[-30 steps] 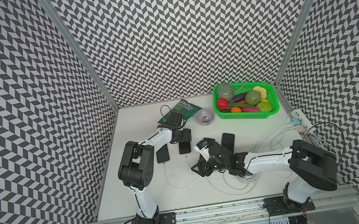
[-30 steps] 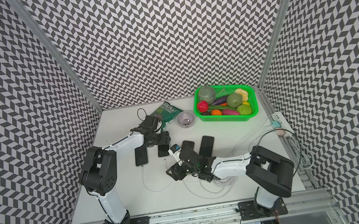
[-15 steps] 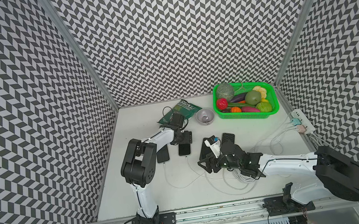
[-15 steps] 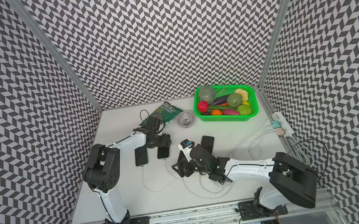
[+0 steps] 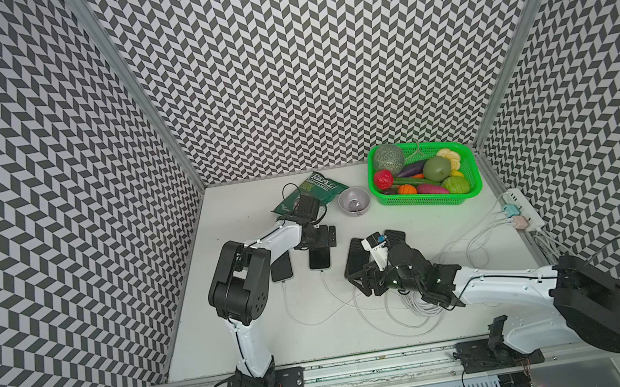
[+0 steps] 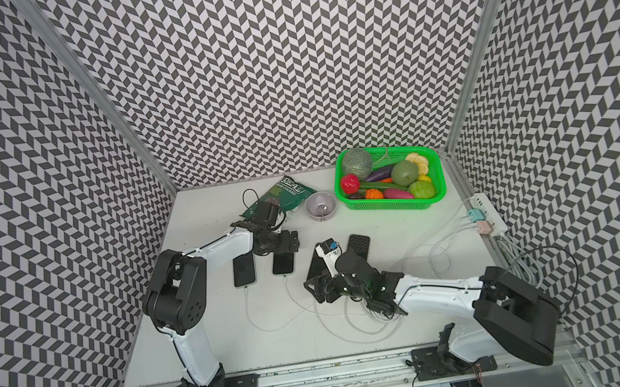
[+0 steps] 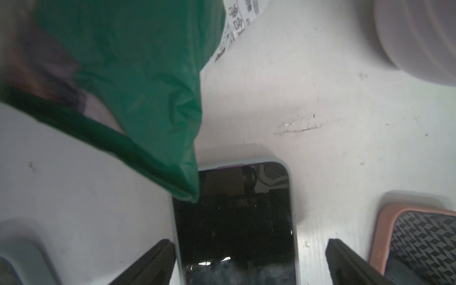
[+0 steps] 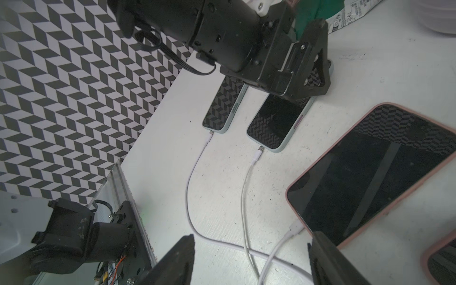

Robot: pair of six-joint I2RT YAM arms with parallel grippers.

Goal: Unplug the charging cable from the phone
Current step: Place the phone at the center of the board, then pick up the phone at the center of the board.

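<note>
Pink-cased phone (image 8: 375, 172) flat on tabletop (image 8: 222, 197), its cable plug (image 8: 294, 228) between the right gripper (image 8: 249, 259) fingers, spread and empty; left gripper (image 7: 246, 261) fingers spread, straddling another phone (image 7: 234, 222).

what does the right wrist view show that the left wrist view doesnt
Only the right wrist view shows the white charging cables, two of them plugged into the pale blue phones, and one running to the pink-cased phone between the open fingers of the right gripper. It also shows the left gripper from outside.

Both wrist views show part of the bowl.

Both show the green snack bag, the white table and the middle phone, which the open left gripper straddles.
</note>
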